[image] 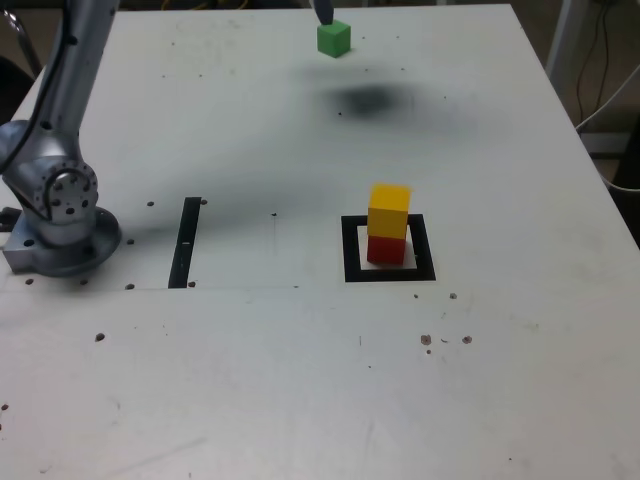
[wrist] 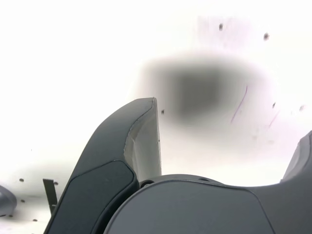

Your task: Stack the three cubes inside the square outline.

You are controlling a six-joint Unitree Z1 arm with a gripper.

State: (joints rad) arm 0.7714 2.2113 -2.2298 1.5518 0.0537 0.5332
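Yellow cube [image: 389,209] sitting on red [image: 386,249] inside outline [image: 352,250], awaiting green [image: 334,38] at 12 o'clock; gripper [wrist: 224,146] hovering, jaws gaping, empty, ready for pickup.

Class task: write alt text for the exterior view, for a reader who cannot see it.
A yellow cube sits on a red cube inside a black square outline on a white table. A green cube lies apart at the far edge; the arm's base stands at left.

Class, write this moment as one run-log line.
stack: yellow cube on red cube in square outline | green cube apart | gripper open, empty
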